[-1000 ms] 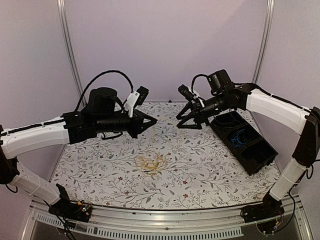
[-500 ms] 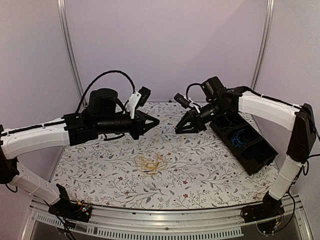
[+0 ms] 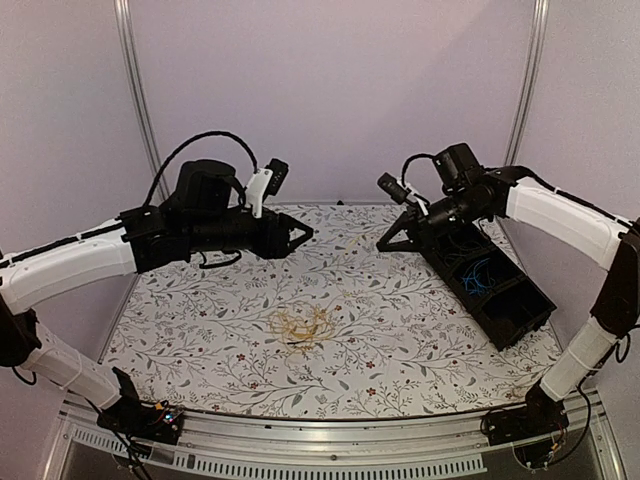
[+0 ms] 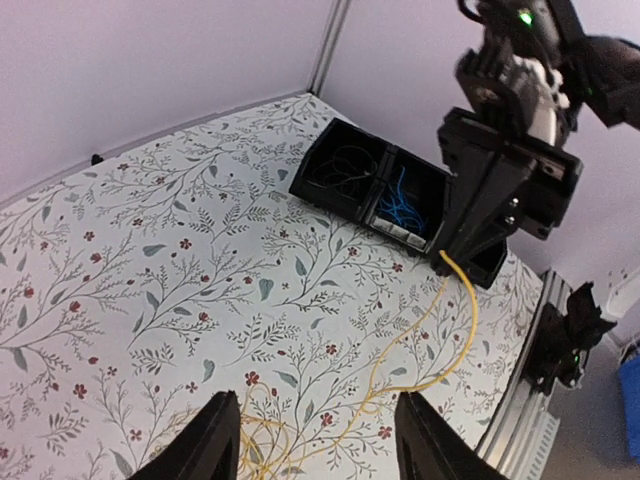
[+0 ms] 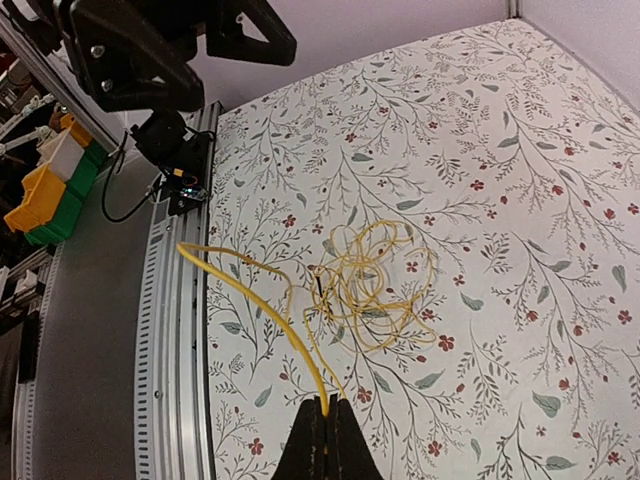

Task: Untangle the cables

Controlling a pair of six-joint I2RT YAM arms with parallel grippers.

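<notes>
Right gripper (image 5: 322, 420) pressed together on a yellow cable (image 4: 473, 305); left gripper (image 4: 318, 445) spread, aloft.
The pinched strand trails down to the yellow tangle (image 3: 303, 326) mid-table (image 3: 200, 330); blue cables (image 4: 405, 205) lie in the black bin (image 3: 515, 322).

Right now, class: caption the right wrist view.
Right gripper shut on a yellow cable leading to the tangle on the floral table.

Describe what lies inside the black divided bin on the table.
Thin blue cables lie in one compartment of the black divided bin; thin dark wires lie in the next. The front compartment is empty.
</notes>
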